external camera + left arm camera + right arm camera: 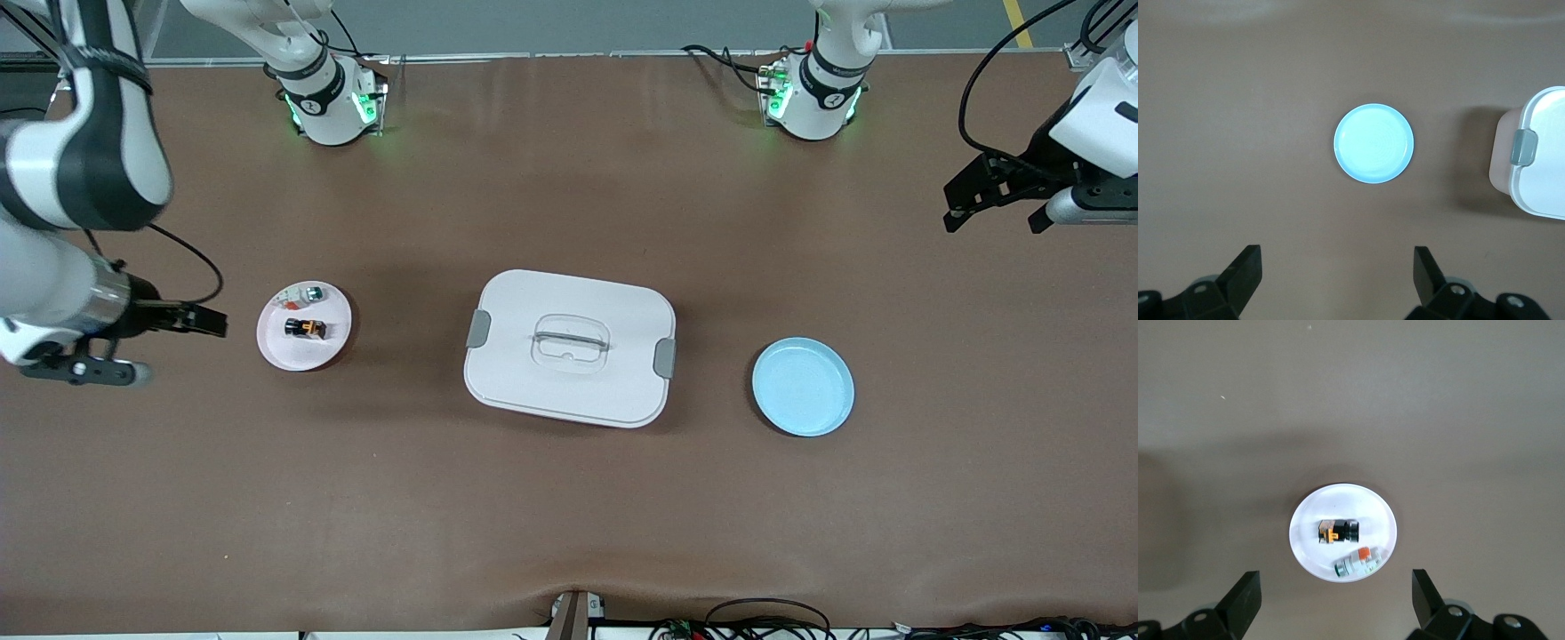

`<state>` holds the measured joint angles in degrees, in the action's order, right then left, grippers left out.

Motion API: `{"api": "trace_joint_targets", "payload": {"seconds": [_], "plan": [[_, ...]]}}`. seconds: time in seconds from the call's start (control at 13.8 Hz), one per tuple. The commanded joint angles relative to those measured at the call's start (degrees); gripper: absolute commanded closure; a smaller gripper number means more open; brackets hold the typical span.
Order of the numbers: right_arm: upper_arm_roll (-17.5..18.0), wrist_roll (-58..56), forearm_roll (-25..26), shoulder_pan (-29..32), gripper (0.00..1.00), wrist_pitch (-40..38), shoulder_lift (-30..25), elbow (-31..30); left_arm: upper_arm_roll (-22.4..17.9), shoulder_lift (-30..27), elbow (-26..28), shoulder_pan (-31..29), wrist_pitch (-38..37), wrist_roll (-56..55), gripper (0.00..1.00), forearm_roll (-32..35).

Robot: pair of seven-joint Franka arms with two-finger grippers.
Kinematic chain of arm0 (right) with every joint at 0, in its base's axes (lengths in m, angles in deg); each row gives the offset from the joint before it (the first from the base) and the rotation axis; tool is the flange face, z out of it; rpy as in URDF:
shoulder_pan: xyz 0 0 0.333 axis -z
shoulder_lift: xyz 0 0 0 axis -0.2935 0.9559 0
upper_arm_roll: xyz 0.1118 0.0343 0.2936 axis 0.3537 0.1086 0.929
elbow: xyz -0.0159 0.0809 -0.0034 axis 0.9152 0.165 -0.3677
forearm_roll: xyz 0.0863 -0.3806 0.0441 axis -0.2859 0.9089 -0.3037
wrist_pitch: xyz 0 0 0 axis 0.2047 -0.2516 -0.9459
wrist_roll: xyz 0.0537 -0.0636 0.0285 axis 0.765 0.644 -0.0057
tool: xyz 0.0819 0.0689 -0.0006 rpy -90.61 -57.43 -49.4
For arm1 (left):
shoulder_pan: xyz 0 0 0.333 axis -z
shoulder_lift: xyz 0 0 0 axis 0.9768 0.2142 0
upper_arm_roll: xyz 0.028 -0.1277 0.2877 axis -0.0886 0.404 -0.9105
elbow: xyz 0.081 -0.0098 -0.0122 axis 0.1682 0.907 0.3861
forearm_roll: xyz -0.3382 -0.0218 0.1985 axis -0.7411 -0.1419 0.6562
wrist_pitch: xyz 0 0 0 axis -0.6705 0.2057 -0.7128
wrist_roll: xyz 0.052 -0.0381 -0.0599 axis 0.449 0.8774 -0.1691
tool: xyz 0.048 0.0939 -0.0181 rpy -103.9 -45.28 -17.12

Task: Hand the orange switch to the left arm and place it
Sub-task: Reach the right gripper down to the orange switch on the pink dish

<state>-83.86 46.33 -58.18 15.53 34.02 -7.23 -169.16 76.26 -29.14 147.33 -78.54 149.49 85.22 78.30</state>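
**Both grippers spread and empty; orange switch at rest on the pink plate**

Nearest the front camera lies the blue plate (803,387), bare, toward the left arm's end of the table. The white box (570,348) sits mid-table between the two plates, lid on, with a grey latch (478,329) at each short side and a clear recessed handle (570,342) in the lid. Toward the right arm's end lies the pink plate (304,325), which carries two small parts. The orange switch (305,328) lies on its side near the plate's middle, black cylindrical end and orange block body both visible. A white-silver piece (300,294) with a green tip lies just beside it, farther from the front camera.

The right gripper (191,318) hangs over bare table past the pink plate, at the table's end, fingers spread wide and grasping nothing; the switch lies apart from both fingertips, untouched. In the right wrist view the switch (1337,531) sits between the two fingers' lines. The left gripper (994,206) hangs over the left arm's end of the table, fingers likewise spread and empty; its wrist view shows the blue plate (1373,143) below.
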Motion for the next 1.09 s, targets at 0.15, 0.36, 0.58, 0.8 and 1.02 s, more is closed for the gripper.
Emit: {"api": "trace_joint_targets", "payload": {"seconds": [0.15, 0.36, 0.58, 0.8, 1.02], "plan": [[0.0, 1.0, 0.4, 0.3, 0.00, 11.6, -3.6, -15.8, 0.5, 0.6, -1.1, -0.2, -0.4, 0.0, 0.00, 0.2], [0.0, 1.2, 0.3, 0.5, 0.00, 21.8, -5.1, -25.8, 0.5, 0.6, -1.1, -0.3, -0.4, 0.0, 0.00, 0.1], [0.0, 4.0, 0.3, 0.3, 0.00, 28.7, -4.6, -30.9, 0.5, 0.6, -1.1, -0.3, -0.3, 0.0, 0.00, 0.2], [-0.1, 4.1, 0.7, -1.5, 0.00, 33.2, -2.1, -31.9, 0.5, 0.6, -1.1, -0.2, -0.3, 0.0, 0.00, 0.2], [-0.1, 4.2, 0.8, -2.0, 0.00, 36.5, 0.9, -32.2, 0.5, 0.6, -1.1, -0.3, -0.3, 0.0, 0.00, 0.2]]}}
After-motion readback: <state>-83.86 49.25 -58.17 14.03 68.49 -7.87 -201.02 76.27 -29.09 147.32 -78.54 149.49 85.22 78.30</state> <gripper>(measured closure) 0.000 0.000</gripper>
